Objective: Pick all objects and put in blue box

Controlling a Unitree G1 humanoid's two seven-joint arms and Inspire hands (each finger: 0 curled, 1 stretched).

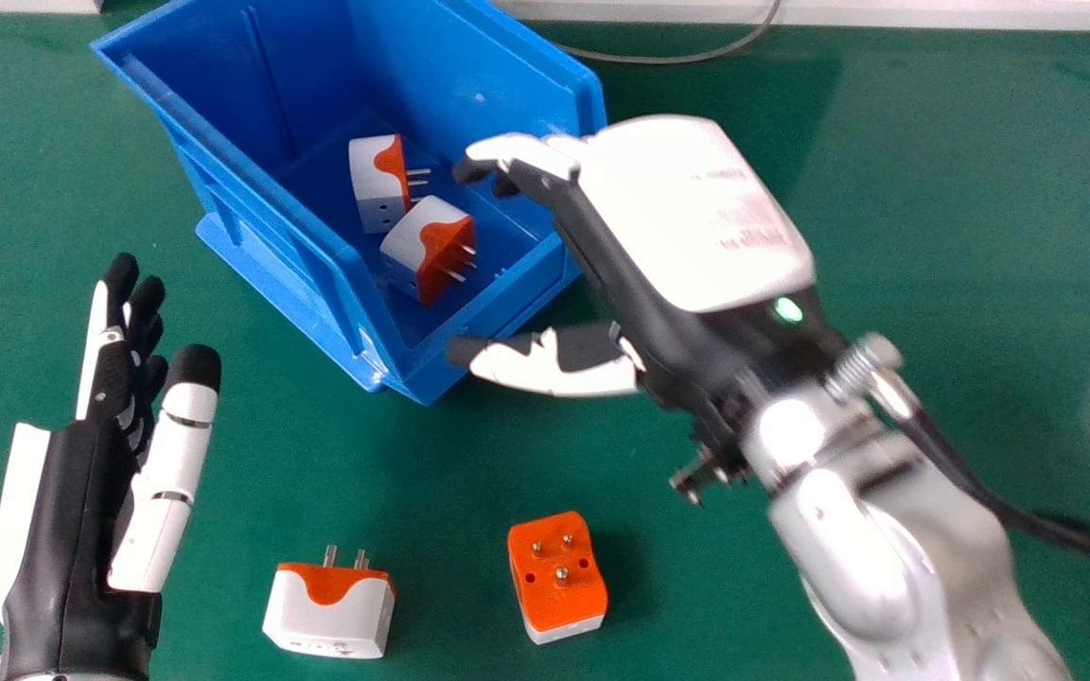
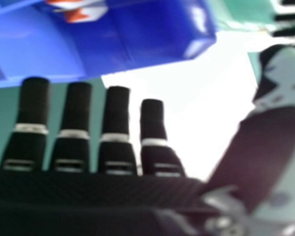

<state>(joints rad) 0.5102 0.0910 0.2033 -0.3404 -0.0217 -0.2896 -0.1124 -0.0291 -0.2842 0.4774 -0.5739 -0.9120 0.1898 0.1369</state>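
Plug adapters of white and orange plastic, four in number, are distributed as follows. Head view: two (upright, (image 1: pixel 379 184); tilted, (image 1: pixel 427 248)) lie inside the open-fronted blue plastic box (image 1: pixel 271 203) at 11 o'clock; the pins-up adapter (image 1: pixel 559 577) rests at 6 o'clock and the side-lying adapter (image 1: pixel 329 610) at 7 o'clock, both on the green tabletop (image 1: pixel 961 170). The black-and-white right hand (image 1: pixel 687 222), at 1 o'clock, is spread, thumb well apart, holding nothing. The matching left hand (image 1: pixel 72 492), between 8 and 9 o'clock, is relaxed and straight. A thin grey cable (image 1: pixel 677 61) runs at 1 o'clock, out of the way.

The step in hand is judged to be the next pick: clear the rim, which thumb and fingers overlap, then descend towards 6 o'clock and pinch the sides, avoiding the metal pins.

Right hand view: straight, separated fingers with nothing between them and the thumb; box and adapter appear beyond the fingertips.
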